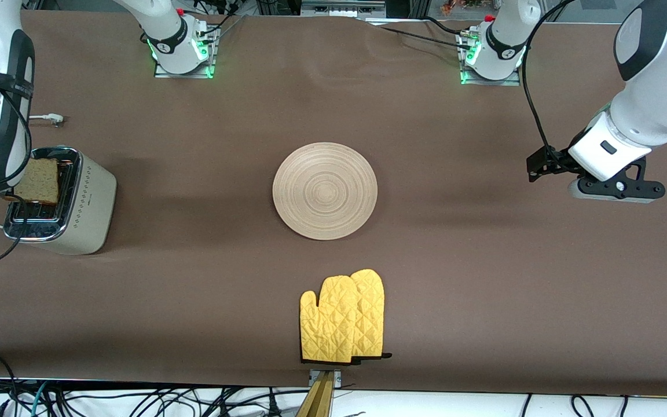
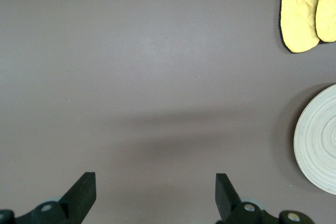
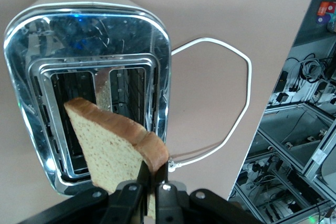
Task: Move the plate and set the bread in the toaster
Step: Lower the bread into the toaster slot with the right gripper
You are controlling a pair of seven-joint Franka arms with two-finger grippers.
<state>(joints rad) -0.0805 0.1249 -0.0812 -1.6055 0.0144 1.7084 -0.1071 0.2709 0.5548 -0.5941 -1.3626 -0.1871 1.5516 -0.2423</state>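
The bread (image 3: 110, 150), a speckled tan slice with a brown crust, hangs tilted over the slots of the cream toaster (image 1: 87, 202). My right gripper (image 3: 155, 174) is shut on the slice's crust edge. In the front view the bread (image 1: 37, 180) shows above the toaster's chrome top (image 3: 89, 19) at the right arm's end of the table. The pale wooden plate (image 1: 325, 191) lies flat at the table's middle with nothing on it. My left gripper (image 1: 539, 165) hovers open over bare cloth toward the left arm's end; its fingers (image 2: 84, 187) hold nothing, and the plate's rim (image 2: 320, 140) shows at the view's edge.
Two yellow quilted oven mitts (image 1: 343, 317) lie near the table's front edge, nearer the front camera than the plate. The toaster's white cord (image 3: 231, 108) loops over the cloth beside it, with its plug (image 1: 50, 119) farther from the front camera.
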